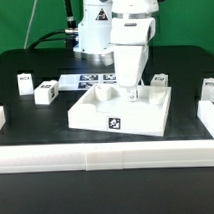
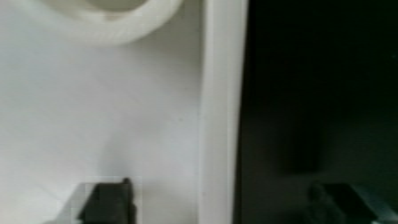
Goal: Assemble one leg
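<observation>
The large white tray-like part [image 1: 113,115] lies in the middle of the black table. My gripper [image 1: 130,91] is down at its back right part. In the wrist view my gripper [image 2: 222,205] is open, and its dark fingers [image 2: 107,203] stand one on each side of the tray's raised side wall [image 2: 217,100] without touching it. A round corner hole [image 2: 121,15] shows ahead on the tray. Small white legs with marker tags stand apart on the table: two at the exterior view's left [image 1: 46,92] [image 1: 22,86], one behind the tray [image 1: 159,81], one at the right [image 1: 207,88]. None is held.
The marker board [image 1: 94,78] lies behind the tray by the robot's base. A low white wall [image 1: 107,157] runs along the table's front, with white end pieces at the exterior view's left [image 1: 0,119] and right [image 1: 206,119].
</observation>
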Controlling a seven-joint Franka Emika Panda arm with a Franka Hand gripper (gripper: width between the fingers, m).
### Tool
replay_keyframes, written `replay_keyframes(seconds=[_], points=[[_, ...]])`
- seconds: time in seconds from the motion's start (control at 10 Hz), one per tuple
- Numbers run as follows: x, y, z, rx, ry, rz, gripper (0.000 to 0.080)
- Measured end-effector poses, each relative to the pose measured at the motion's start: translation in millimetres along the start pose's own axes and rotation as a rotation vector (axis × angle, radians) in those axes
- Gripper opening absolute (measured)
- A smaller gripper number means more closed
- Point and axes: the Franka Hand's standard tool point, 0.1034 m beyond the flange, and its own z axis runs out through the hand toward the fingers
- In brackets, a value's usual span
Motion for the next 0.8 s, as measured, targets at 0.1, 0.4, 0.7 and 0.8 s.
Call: replay_keyframes(seconds=[0.1,0.4,0.7,0.8], points=[[0.0,0.0,0.0,0.000,0.000,0.000,0.0346],[-0.1,0.2,-0.2,-0.001,0.000,0.000,0.0057],[-0.1,0.2,-0.2,-0.001,0.000,0.000,0.0057],[-0.1,0.2,-0.2,-0.001,0.000,0.000,0.0057]])
